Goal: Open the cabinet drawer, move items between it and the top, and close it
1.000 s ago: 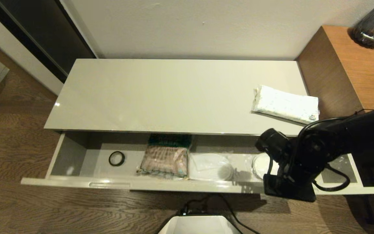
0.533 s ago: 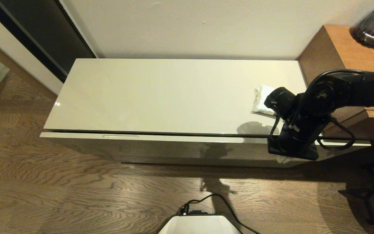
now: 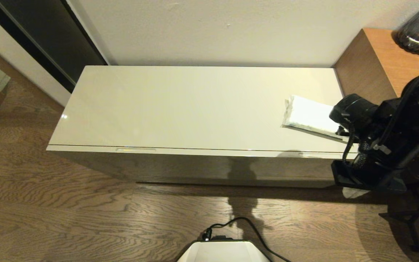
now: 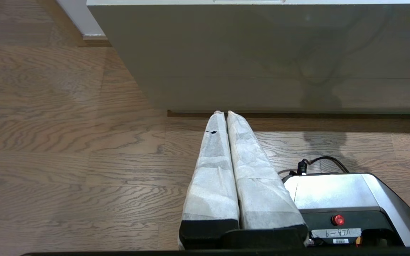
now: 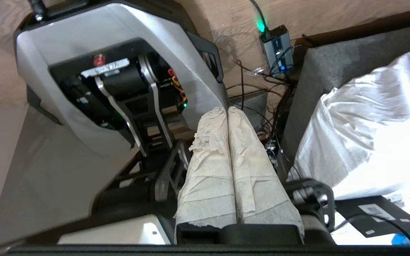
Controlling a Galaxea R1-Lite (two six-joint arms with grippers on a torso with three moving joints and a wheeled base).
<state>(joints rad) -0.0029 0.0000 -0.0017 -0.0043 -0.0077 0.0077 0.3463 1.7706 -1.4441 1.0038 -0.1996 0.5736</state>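
Note:
The cabinet drawer [image 3: 195, 163] is shut, its plain grey-beige front flush under the top [image 3: 195, 105]; the left wrist view shows the same front [image 4: 279, 53]. The white soft pack [image 3: 309, 115] lies on the top near its right end. The brown-and-green packet and the black tape roll are hidden. My right gripper [image 3: 353, 192] hangs off the drawer's right end, below the top's level, shut and empty, and in its wrist view [image 5: 227, 109] it points back at my own base. My left gripper [image 4: 225, 113] is shut and empty, high over the floor before the cabinet.
A taller brown wooden unit [image 3: 387, 72] stands against the cabinet's right end with a dark vase [image 3: 418, 29] on it. My base [image 3: 224, 251] and its cable sit on the wooden floor in front. A white cloth [image 5: 368, 135] lies beside the base.
The drawer, open a second ago with packet, tape roll and slippers showing, has slid fully shut. My right arm has drawn away to the right and upward.

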